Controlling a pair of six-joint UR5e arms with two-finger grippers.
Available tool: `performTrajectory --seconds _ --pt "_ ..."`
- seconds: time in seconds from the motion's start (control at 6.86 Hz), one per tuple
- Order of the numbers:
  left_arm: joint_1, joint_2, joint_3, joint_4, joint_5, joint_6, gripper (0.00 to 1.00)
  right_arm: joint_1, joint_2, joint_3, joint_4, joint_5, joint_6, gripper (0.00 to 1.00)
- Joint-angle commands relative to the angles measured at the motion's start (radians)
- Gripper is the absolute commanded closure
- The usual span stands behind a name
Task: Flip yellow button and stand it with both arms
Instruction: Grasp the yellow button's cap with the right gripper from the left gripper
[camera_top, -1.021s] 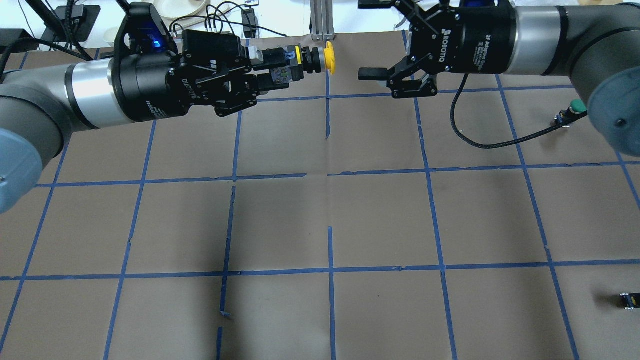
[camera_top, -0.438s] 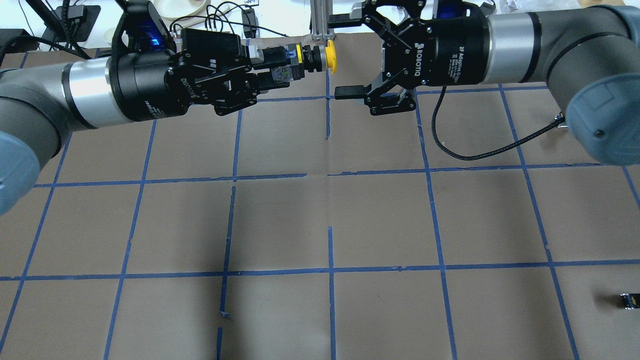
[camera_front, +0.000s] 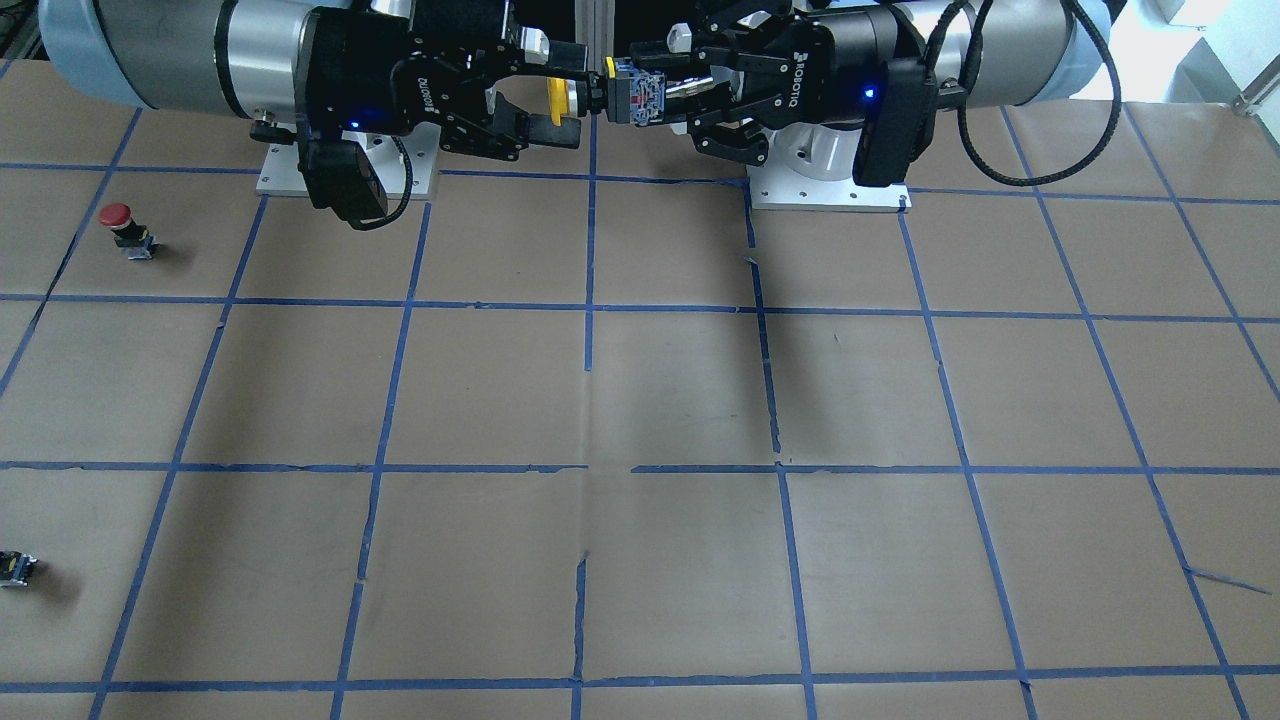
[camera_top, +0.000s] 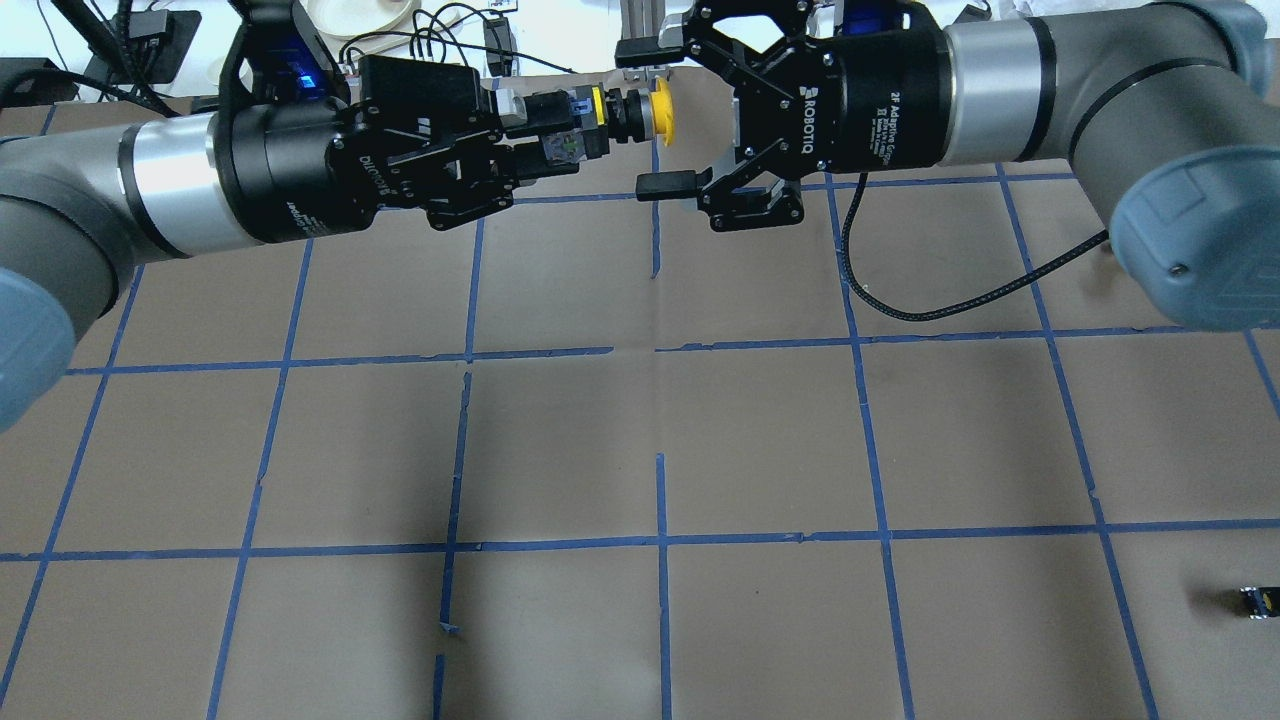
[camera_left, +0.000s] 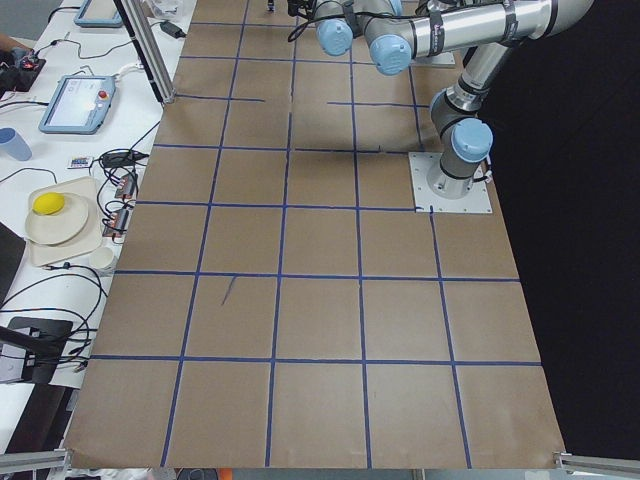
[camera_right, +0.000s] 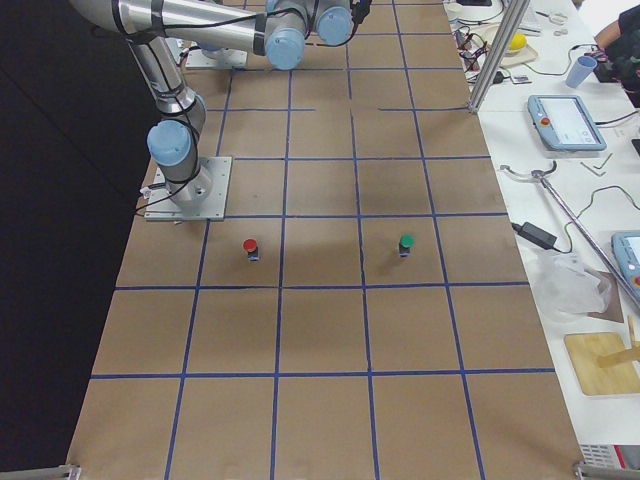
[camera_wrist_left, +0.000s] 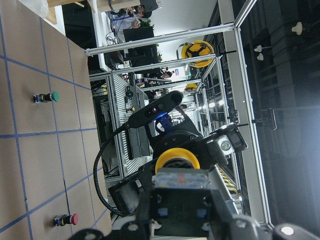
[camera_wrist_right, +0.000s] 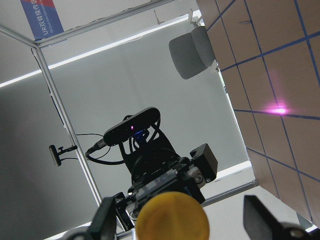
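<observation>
Over table (camera_top: 760, 440), left fingers (camera_top: 528, 160) hold yellow button (camera_top: 608, 112) level; right fingers (camera_top: 665, 185) straddle cap (camera_top: 660, 110).

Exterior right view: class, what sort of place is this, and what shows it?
Probably a robotics lab: the right arm bolted to a paper-covered table marked with a blue tape grid, and a teach pendant among cables on the side bench.

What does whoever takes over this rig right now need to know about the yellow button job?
The left gripper is shut on the yellow button, holding it by the body in the air, with the cap pointing at the right arm.
The right gripper is open, with a finger on either side of the cap.
Done: the button is off the table.
Left: right closes, left lets go, and the button is stood upright.
</observation>
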Motion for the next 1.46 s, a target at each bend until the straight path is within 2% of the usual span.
performTrajectory --seconds 0.0,0.15,0.29,0.44,0.88,1.02,1.31 --pt "0.0 0.002 0.003 0.0 0.0 0.001 0.99 -0.006 0.0 -0.002 0.003 -0.005 -0.001 0.62" --pt "0.0 0.002 0.003 0.0 0.002 0.0 0.99 -0.009 -0.006 -0.013 0.003 -0.002 0.002 0.68" --pt "0.0 0.004 0.008 -0.001 0.006 -0.005 0.83 -0.009 -0.006 -0.048 0.009 -0.014 0.004 0.75" --pt "0.0 0.005 0.008 -0.002 0.008 -0.038 0.12 -0.008 -0.005 -0.059 0.013 -0.017 0.005 0.76" --pt "0.0 0.004 0.011 0.006 0.005 -0.06 0.13 -0.009 -0.003 -0.06 0.012 -0.017 0.004 0.76" --pt "0.0 0.001 0.017 0.005 0.006 -0.062 0.13 -0.025 -0.005 -0.06 0.007 -0.07 0.005 0.76" --pt "0.023 -0.001 0.029 0.006 0.133 -0.118 0.13 -0.104 -0.011 -0.105 0.015 -0.454 -0.001 0.76"
